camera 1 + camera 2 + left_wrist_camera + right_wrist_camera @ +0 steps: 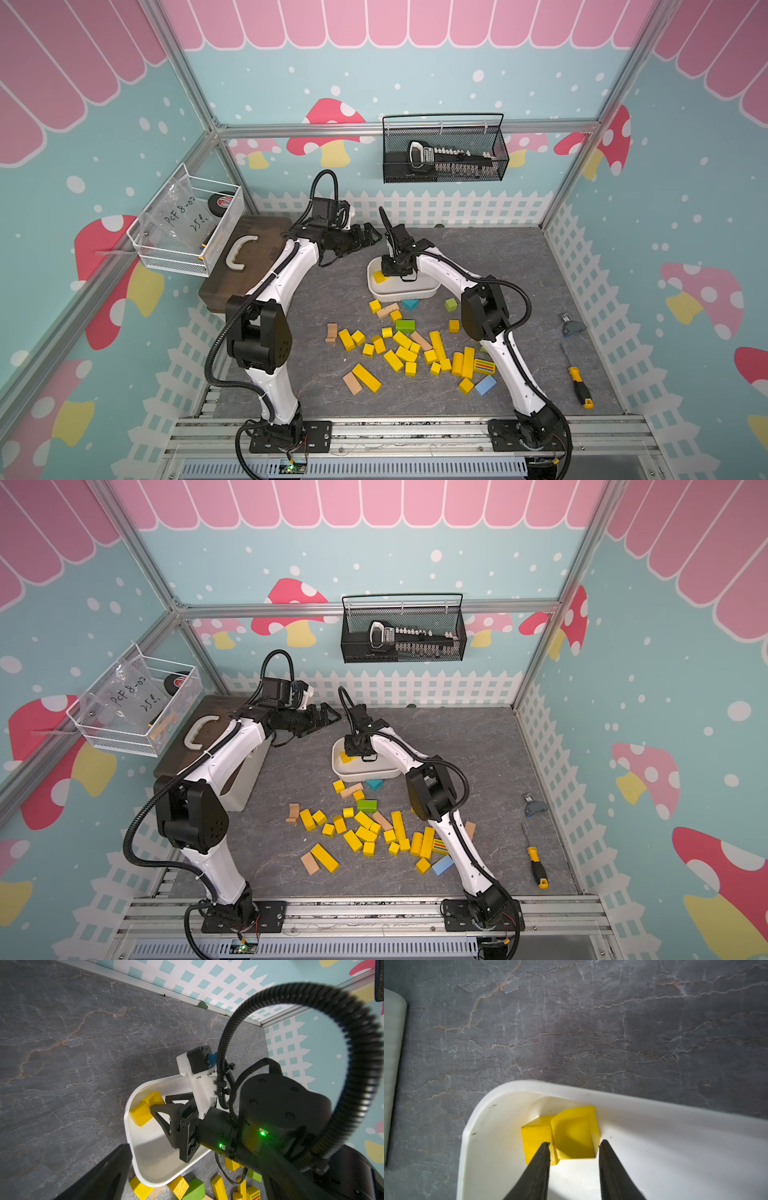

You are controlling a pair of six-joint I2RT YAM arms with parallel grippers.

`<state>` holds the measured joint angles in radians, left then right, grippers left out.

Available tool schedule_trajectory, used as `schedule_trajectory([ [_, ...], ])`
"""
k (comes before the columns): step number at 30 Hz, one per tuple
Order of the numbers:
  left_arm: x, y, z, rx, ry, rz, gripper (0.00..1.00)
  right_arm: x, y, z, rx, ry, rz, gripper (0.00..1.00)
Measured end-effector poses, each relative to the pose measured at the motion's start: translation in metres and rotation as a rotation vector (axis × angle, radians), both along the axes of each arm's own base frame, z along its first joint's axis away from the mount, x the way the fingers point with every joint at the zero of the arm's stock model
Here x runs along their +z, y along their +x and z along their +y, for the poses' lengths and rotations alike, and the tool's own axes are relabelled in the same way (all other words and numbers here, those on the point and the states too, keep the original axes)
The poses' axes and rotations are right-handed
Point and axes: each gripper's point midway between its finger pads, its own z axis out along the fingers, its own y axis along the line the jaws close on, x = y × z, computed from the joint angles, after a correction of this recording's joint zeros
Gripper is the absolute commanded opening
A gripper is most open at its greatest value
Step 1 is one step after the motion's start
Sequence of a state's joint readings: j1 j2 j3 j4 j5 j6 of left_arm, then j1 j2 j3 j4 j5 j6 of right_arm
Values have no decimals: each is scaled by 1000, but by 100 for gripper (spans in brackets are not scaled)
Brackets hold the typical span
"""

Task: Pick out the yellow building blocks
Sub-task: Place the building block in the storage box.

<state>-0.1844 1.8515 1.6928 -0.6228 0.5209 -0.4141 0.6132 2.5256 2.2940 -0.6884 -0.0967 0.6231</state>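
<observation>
The right gripper [575, 1142] reaches down into the white tub [399, 296] that stands toward the back of the grey table [519, 270]. Its jaws are parted only narrowly and grip nothing. A yellow cube [575, 1132] lies between the tips with a sliver of gap at each side. It rests in the tub's corner, tilted against a second yellow cube [537, 1136] just beside it. Both top views show the same pair as a yellow patch [379, 276] under the black fingers [158, 1109]. The left gripper [370, 237] hangs in the air to the left of the tub, beside the brown case [249, 257] – its jaws are spread wide and hold nothing. The other yellow building blocks [405, 353] lie scattered on the table in front of the tub, between the two arms – cubes, bricks and longer bars, mostly touching or near one another. Among them is a striped block [484, 366] by the right arm. Mixed in are a green block [405, 325], a blue block [485, 385] and a tan block [352, 383]. A screwdriver [579, 384] lies well apart on the right
</observation>
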Motion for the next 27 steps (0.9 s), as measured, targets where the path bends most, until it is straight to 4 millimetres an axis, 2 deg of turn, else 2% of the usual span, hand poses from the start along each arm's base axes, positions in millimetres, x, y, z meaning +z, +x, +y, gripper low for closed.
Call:
schedule_trajectory([
  [8, 0, 0, -1, -2, -3, 1, 100, 2, -1, 0, 7, 0, -3, 47],
  [10, 0, 0, 0, -1, -3, 1, 100, 5, -5, -4, 14, -10, -3, 50],
  [12, -1, 0, 0, -2, -4, -1, 100, 17, -14, -12, 24, -26, -6, 61],
  [13, -1, 0, 0, -1, -4, 1, 100, 24, -19, -16, 30, -32, -14, 86],
  [14, -3, 0, 0, -2, -3, 3, 100, 35, -25, -22, 29, -39, -22, 98],
  [18, -5, -1, 0, -1, -2, 9, 100, 94, -51, -50, 31, -51, -106, 99],
  [21, -5, -1, 0, -2, -2, 9, 100, 129, -75, -78, 17, -72, -174, 99],
  [24, -5, -1, 0, -2, -3, 7, 100, 142, -101, -111, -14, -118, -216, 99],
  [27, -5, -1, 0, -2, -3, 5, 100, 132, -127, -150, -73, -202, -225, 99],
])
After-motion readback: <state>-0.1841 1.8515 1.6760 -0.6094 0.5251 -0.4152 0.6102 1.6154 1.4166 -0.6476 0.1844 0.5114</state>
